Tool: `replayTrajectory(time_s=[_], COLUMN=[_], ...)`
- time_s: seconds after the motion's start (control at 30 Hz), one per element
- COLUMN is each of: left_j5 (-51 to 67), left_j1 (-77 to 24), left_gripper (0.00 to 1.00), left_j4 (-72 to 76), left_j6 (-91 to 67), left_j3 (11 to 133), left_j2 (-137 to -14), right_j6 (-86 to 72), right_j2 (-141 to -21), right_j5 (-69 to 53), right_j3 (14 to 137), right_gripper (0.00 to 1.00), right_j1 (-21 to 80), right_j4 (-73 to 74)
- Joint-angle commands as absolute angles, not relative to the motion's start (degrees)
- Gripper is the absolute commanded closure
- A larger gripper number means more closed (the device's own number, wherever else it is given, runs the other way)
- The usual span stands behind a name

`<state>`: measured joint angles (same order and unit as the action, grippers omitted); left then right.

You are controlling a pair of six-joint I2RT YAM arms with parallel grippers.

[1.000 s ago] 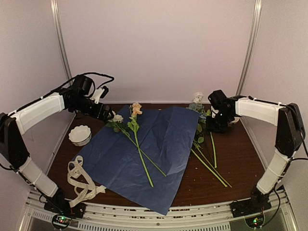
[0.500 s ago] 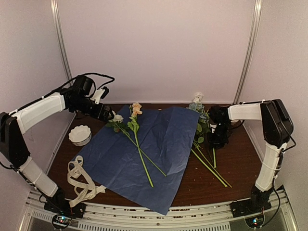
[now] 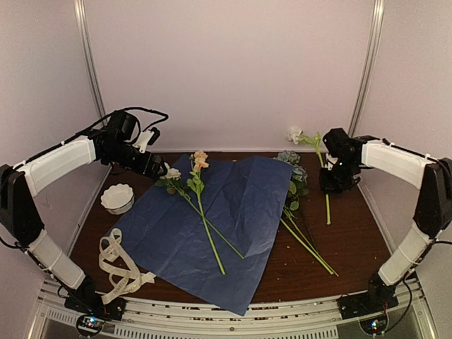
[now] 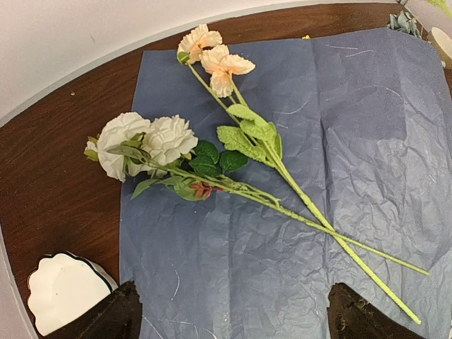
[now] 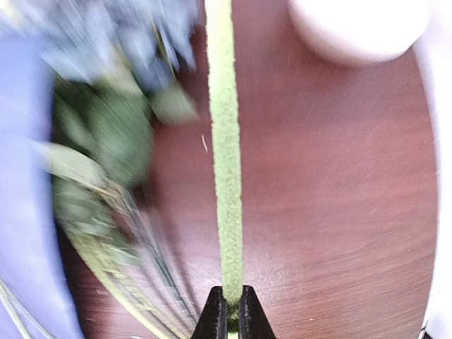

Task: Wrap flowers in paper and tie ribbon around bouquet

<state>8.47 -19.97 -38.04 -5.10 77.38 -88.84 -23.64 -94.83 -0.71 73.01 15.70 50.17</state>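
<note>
The step in hand looks like bringing one more flower over to the paper (image 3: 240, 212). The target is the paper's far-left corner, where the white flowers (image 4: 145, 141) and the peach flower (image 4: 215, 60) lie with their heads near the far edge and their stems crossing toward the middle. A new stem is best laid alongside them, head level with theirs, so that all the stems can gather into one bunch. On the way it should ride above the loose flowers (image 3: 296, 205) lying just off the paper's right edge, since their leaves could catch it. The pinch is on a thin stem that may swivel, so a slow carry and a low release would help

At the near-left corner of the tabletop (image 3: 353, 240) the ribbon (image 3: 120, 265) lies in loose loops, the scalloped bowl (image 3: 117, 198) behind it. The left gripper (image 3: 155, 168) hovers over the paper's far-left corner, fingers spread wide and holding nothing, the white flowers just below it. Toward the far-right corner the right gripper (image 5: 227, 311) is clamped tight on the green stem (image 5: 226, 155) of a white-headed flower (image 3: 293, 133); the head reaches past the fingers toward the back wall, the stem's tail points to the near edge, and the whole flower is apart from the paper
</note>
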Motion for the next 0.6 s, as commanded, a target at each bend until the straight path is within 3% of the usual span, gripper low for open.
replayTrajectory(time_s=[0.0, 0.17, 0.33, 0.43, 0.57], left_j5=[10.3, 15.6, 27.4, 39.4, 43.2], left_j1=[-19.6, -20.0, -24.2, -25.3, -25.5], left_gripper=[0.06, 0.08, 0.1, 0.09, 0.07], left_j4=[-37.5, -33.0, -23.4, -10.0, 10.3], left_j6=[-4.0, -3.5, -2.5, -11.3, -23.7], left_j3=[79.1, 76.9, 74.1, 70.0, 63.2], left_j2=[-88.0, -85.0, -79.7, -77.5, -75.8], right_j6=[-24.7, -20.9, -20.4, -20.4, -21.2], right_j2=[-84.6, -79.2, -82.1, -86.7, -94.4], right_j5=[6.9, 0.2, -13.0, -17.9, -24.7], right_j3=[77.2, 76.8, 77.4, 80.0, 85.5], right_gripper=[1.0, 1.0, 1.0, 1.0, 1.0], right_j1=[16.1, 24.8, 38.0, 44.9, 51.5], right_j4=[46.1, 34.4, 19.0, 11.8, 7.4])
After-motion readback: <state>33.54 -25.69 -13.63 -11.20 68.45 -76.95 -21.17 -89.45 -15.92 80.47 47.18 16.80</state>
